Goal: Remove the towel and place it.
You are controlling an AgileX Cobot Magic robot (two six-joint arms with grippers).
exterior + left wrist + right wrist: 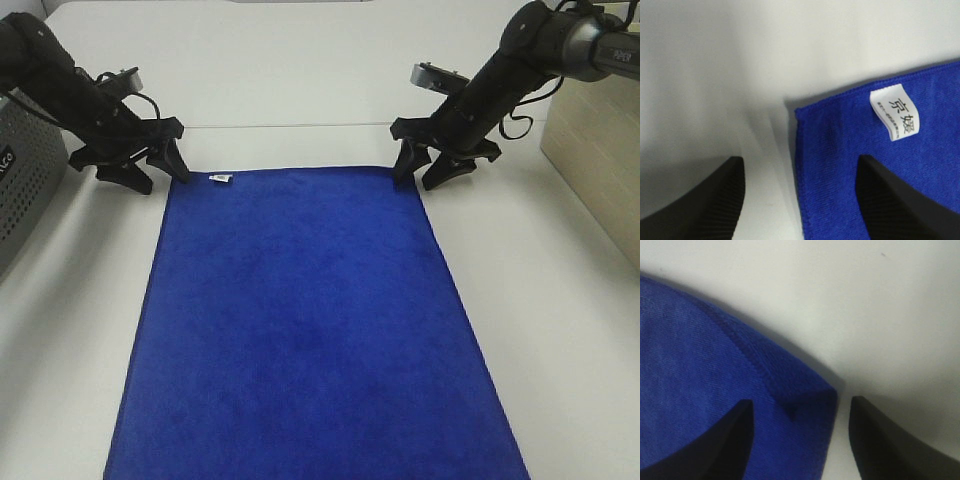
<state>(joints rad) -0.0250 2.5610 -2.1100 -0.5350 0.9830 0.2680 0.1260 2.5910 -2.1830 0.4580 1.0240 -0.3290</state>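
The towel (310, 320) is a large royal-blue cloth lying flat on the white table (300, 80), with a small white tag (221, 178) at its far left corner. My left gripper (162, 180) stands open at that corner. In the left wrist view the corner edge of the towel (850, 165) lies between the two dark fingers (715, 205) and the tag lies beyond the right one. My right gripper (418, 180) is open over the far right corner. In the right wrist view that corner of the towel (715, 370) is slightly raised and sits between the fingers (880, 445).
A grey metal box (22, 190) stands at the table's left edge. A beige box (598, 160) stands at the right. The towel runs down to the near edge of the exterior view.
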